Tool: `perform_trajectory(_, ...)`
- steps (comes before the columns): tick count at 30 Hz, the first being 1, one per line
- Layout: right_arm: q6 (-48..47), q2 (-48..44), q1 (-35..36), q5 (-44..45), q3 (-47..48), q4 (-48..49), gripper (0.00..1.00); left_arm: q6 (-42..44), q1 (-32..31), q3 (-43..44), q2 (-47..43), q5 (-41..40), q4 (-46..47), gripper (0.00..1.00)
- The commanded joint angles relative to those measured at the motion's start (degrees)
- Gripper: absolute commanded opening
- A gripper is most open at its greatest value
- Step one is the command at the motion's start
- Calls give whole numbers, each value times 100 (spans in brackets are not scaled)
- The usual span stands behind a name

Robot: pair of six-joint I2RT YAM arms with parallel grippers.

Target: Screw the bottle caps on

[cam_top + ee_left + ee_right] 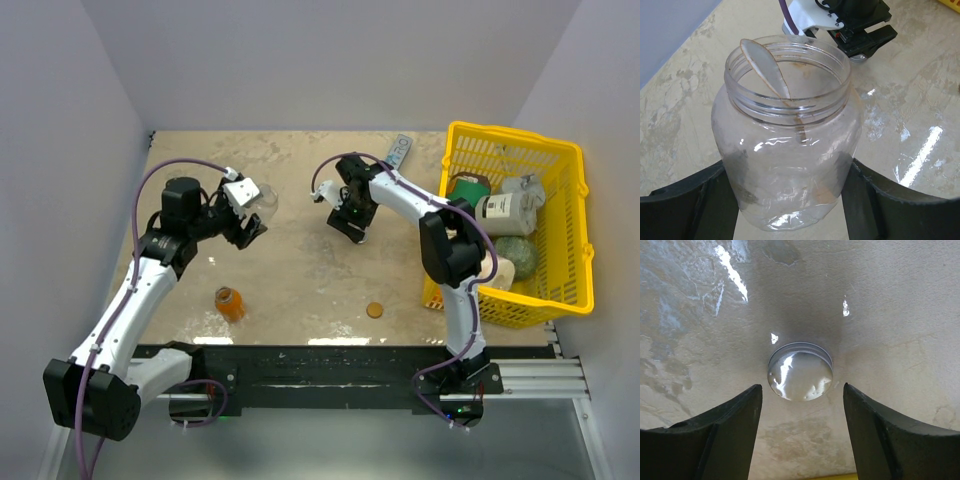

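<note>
L gripper [252, 222] clenched on clear bottle [790, 165], uncapped; R gripper [355, 228] jaws released, straddling silver cap [800, 375] flat on table w/o touching; orange bottle [230, 303] & brown cap [374, 310] well apart nr front edge.

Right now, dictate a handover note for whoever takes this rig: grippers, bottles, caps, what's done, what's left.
Left gripper: shut on the clear bottle; mouth uncapped, a loose seal flap hanging in it.
Right gripper: open, jaws either side of the silver cap, not touching it; the cap lies on the table.
Orange bottle: on the table by the left arm. Orange cap: on the table, well apart from it.
Done: no cap is on yet.
Left: grasp the silver cap, screw it onto the clear bottle, then do the orange pair.
</note>
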Motion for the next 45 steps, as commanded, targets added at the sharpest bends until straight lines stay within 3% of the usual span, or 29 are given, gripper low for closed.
perform_trajectory(1, -66, -33, 4, 109, 56, 14, 69, -166, -14, -4, 13, 167, 285, 0)
perform_trajectory(16, -127, 301, -14, -67, 162, -22, 68, -219, -14, -65, 5, 167, 268, 0)
perform_trajectory(23, -127, 319, -14, -84, 214, -92, 60, -237, -6, -83, 5, 167, 294, 0)
perform_trajectory(28, -180, 161, -14, -154, 249, -180, 47, -176, -6, -100, -13, 185, 276, 0)
perform_trajectory(32, -223, -444, -5, -645, 329, -364, 41, 579, -6, 57, 110, 176, -117, 0)
perform_trajectory(36, -373, -1750, -14, -1497, -39, -172, 39, 1379, -14, 496, 487, 281, -628, 0)
perform_trajectory(41, -759, -3405, 4, -2570, -1357, 732, 38, 2591, -32, 1155, 1014, 351, -1601, 0)
perform_trajectory(45, -1067, -4574, 82, -2616, -2174, 1620, 38, 3313, -76, 1787, 1358, 536, -2298, 0)
